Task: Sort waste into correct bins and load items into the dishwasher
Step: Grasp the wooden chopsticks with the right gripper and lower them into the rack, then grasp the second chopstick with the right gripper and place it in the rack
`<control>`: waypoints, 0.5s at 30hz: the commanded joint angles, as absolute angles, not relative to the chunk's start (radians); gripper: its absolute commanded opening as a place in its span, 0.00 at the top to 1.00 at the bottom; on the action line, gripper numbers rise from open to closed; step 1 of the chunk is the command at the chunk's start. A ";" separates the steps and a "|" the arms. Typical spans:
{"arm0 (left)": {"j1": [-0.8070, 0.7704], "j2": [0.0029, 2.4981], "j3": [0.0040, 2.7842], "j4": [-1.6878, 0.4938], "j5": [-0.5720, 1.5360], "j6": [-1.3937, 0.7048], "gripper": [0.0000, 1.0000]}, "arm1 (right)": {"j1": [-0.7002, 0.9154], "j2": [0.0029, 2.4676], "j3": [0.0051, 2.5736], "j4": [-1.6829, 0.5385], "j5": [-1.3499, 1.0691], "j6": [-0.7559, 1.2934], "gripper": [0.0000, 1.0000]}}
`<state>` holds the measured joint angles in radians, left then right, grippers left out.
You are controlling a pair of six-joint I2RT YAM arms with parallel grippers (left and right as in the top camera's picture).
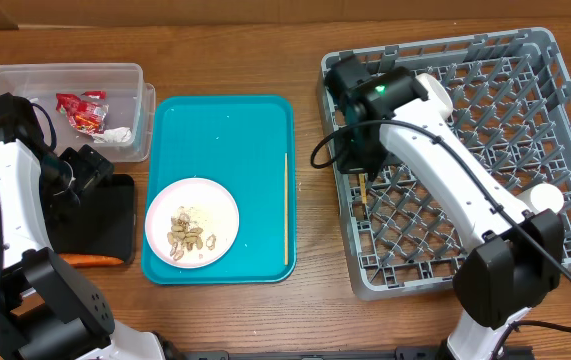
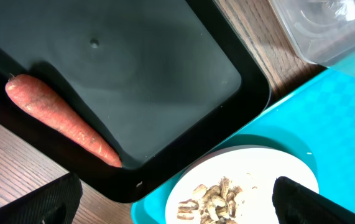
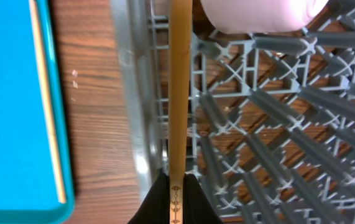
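My right gripper (image 3: 176,194) is shut on a wooden chopstick (image 3: 179,93) and holds it over the left edge of the grey dish rack (image 1: 565,90); it also shows in the overhead view (image 1: 362,185). A second chopstick (image 1: 286,208) lies on the teal tray (image 1: 225,115), also seen in the right wrist view (image 3: 45,99). A white plate (image 1: 223,205) with peanut shells (image 1: 187,236) sits on the tray. My left gripper (image 2: 177,202) is open over the black bin (image 2: 140,68), which holds a carrot (image 2: 59,119).
A clear plastic bin (image 1: 65,80) at the back left holds red wrappers (image 1: 80,110) and white scraps. A white cup (image 1: 435,95) and another white item (image 1: 545,198) sit in the rack. The carrot shows at the black bin's front edge (image 1: 90,260).
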<state>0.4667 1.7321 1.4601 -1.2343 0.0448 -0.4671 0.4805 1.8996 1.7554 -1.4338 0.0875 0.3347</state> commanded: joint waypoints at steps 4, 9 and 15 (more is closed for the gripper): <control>0.473 1.711 1.474 -1.230 0.033 -0.452 0.00 | 0.448 1.893 1.660 -1.431 -0.017 0.075 0.96; 0.473 1.711 1.474 -1.229 0.033 -0.452 0.00 | 0.448 1.893 1.559 -1.373 -0.059 0.083 0.96; 0.473 1.711 1.474 -1.227 0.033 -0.452 0.00 | 0.447 1.879 1.541 -1.371 -0.073 0.126 0.65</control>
